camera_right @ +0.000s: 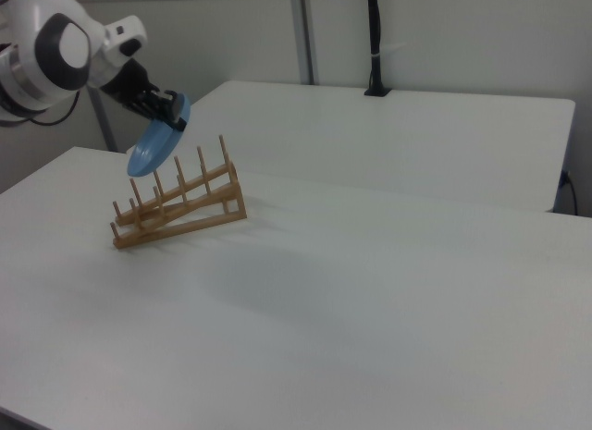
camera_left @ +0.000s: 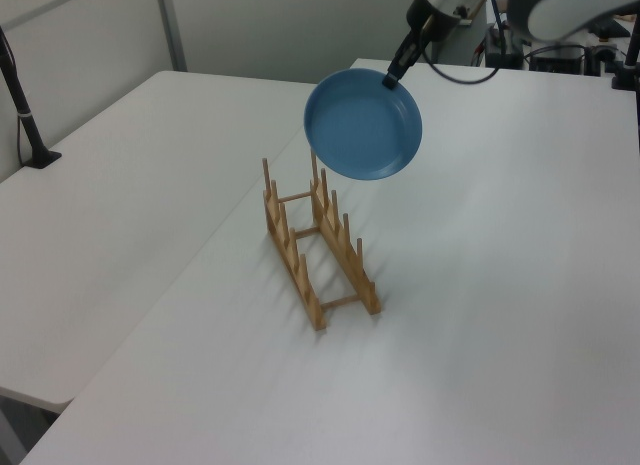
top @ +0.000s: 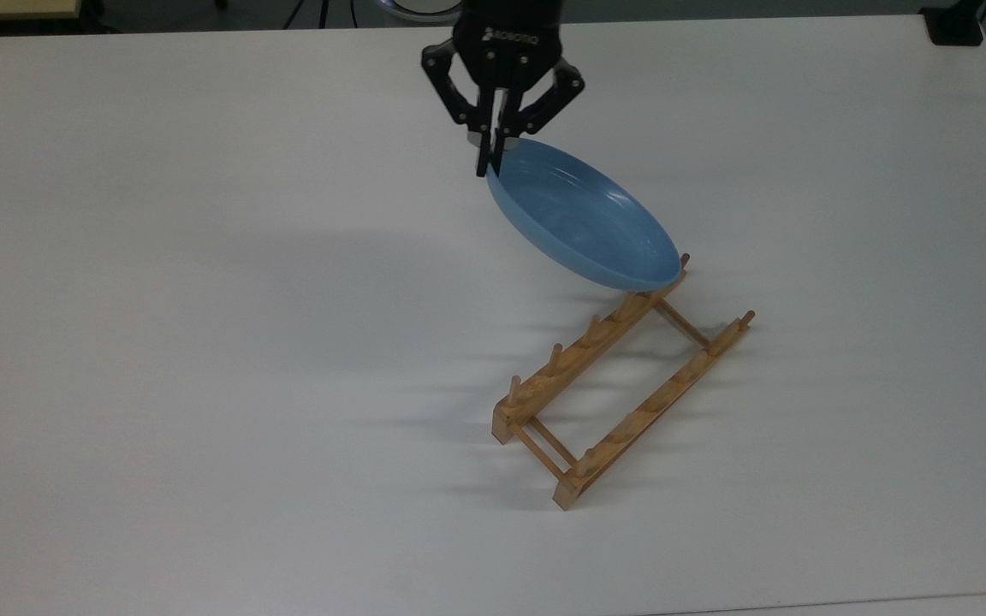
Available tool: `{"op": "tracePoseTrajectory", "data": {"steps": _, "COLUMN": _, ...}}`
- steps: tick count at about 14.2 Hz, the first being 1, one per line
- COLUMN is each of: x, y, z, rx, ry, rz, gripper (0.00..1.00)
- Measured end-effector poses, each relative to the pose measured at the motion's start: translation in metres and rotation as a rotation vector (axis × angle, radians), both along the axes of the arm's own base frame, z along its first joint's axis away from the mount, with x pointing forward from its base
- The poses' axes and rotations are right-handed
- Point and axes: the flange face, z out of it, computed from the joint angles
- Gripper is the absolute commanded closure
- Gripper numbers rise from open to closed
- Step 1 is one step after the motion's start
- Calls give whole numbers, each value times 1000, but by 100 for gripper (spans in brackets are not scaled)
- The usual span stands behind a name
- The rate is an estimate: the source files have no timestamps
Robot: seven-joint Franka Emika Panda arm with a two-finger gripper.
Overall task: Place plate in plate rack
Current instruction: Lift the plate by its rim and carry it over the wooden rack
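Note:
The light-blue plate (top: 583, 214) hangs tilted in the air, pinched at its upper rim by my gripper (top: 489, 158), which is shut on it. Its lower edge hovers over the far end of the wooden plate rack (top: 621, 385), which stands on the white table. In the left view the plate (camera_left: 362, 123) hangs above the rack's (camera_left: 315, 243) far end, with the gripper (camera_left: 392, 78) at its top right edge. In the right view the plate (camera_right: 155, 145) is seen nearly edge-on above the rack (camera_right: 176, 211), held by the gripper (camera_right: 176, 104).
The white table (top: 202, 342) spreads wide around the rack. A second white table (camera_left: 130, 185) adjoins it on the left view's left, with a black post (camera_left: 25, 115) on it. A black object (top: 955, 24) sits at the top view's far right corner.

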Motion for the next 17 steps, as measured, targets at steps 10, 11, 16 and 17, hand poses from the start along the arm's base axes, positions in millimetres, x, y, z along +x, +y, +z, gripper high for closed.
{"op": "tracePoseTrajectory", "data": {"steps": 10, "x": -22, "y": 94, "z": -9, "rx": -195, "ry": -267, "rz": -2, "gripper": 100}}
{"op": "tracePoseTrajectory", "data": {"steps": 11, "x": -25, "y": 106, "z": -12, "rx": -225, "ry": -310, "rz": 13, "gripper": 100}}
{"op": "tracePoseTrajectory", "data": {"steps": 16, "x": -25, "y": 138, "z": -44, "rx": -337, "ry": -422, "rz": 87, "gripper": 100}}
{"op": "tracePoseTrajectory", "data": {"steps": 17, "x": -26, "y": 144, "z": -51, "rx": -343, "ry": -436, "rz": 97, "gripper": 100}}
